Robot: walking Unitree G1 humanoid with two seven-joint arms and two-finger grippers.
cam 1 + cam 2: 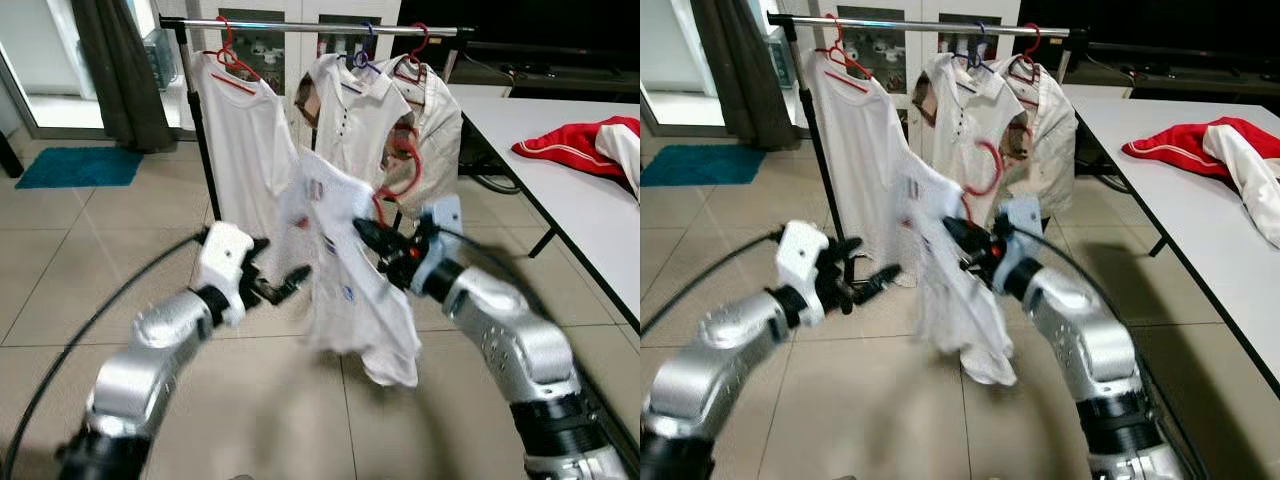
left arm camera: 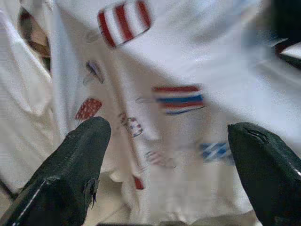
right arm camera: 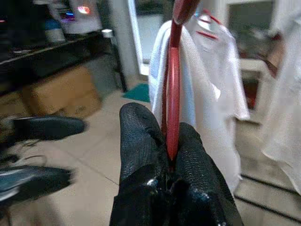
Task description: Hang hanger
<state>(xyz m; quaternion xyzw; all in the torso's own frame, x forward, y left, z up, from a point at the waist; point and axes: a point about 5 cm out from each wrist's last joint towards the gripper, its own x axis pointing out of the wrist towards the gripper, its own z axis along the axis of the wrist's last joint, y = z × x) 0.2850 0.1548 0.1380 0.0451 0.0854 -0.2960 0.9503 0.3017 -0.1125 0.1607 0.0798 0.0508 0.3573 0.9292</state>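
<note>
1. Pinching a red plastic hanger [image 3: 173, 80] between its two black fingers, the right gripper [image 1: 372, 240] is closed on the hanger's thin neck, seen clearly in the right wrist view where the fingers [image 3: 141, 141] meet around the red rod
2. From that hanger droops a white T-shirt with small red, white and blue printed patches [image 1: 350, 290]; it hangs in the air in front of the robot, between the two arms, well above the beige tiled floor [image 1: 80, 270]
3. The hanger's curved red hook [image 1: 985, 170] rises above the right gripper and sits lower than the silver metal clothes rail [image 1: 300, 25], apart from it
4. The left gripper [image 1: 285, 285] is held just beside the shirt's left edge with its black fingers [image 2: 80, 160] spread apart, the printed cloth directly ahead of them; whether they touch the cloth cannot be told
5. On the rail hang three other garments: a white shirt on a red hanger [image 1: 240, 130], a white polo shirt with buttons [image 1: 355, 110] and a cream shirt [image 1: 435, 130] beside it
6. A white table [image 1: 560, 190] stands to the robot's right, carrying a crumpled red and white jacket [image 1: 585, 140]
7. The held shirt is blurred, so its prints and hem are hard to make out, and most of the hanger's shoulders are hidden inside the cloth
8. A blue mat [image 1: 80, 165] lies on the floor at far left near a dark curtain [image 1: 120, 70]
</note>
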